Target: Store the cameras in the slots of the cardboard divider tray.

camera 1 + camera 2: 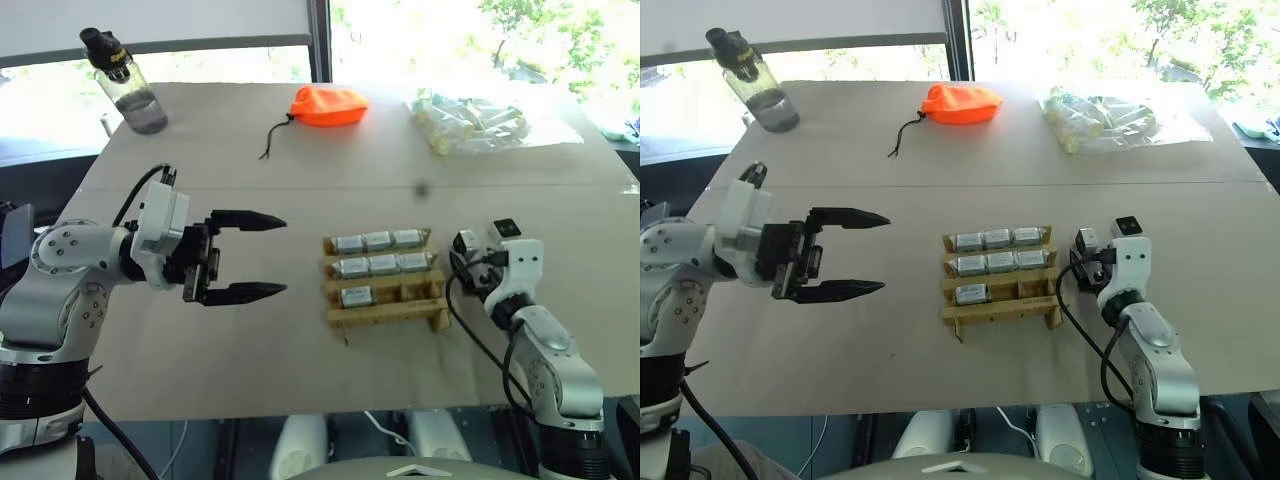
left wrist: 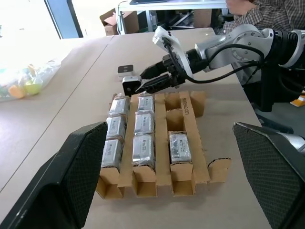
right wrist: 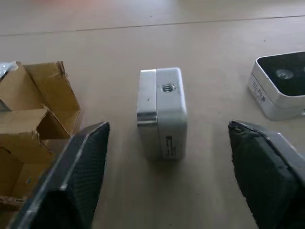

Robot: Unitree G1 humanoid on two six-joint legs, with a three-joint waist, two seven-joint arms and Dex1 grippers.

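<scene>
Just right of the cardboard divider tray [image 1: 385, 312], a loose camera [image 3: 162, 112] stands on its side, screw socket facing up, between the right gripper's [image 3: 169, 181] spread fingers without touching, while the left gripper [image 1: 262, 256] gapes left of the tray.

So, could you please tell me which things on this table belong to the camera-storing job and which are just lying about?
Job: cardboard divider tray; seven slotted cameras; two loose cameras beside the tray.

Lying about: water bottle; orange pouch; clear bag.
</scene>
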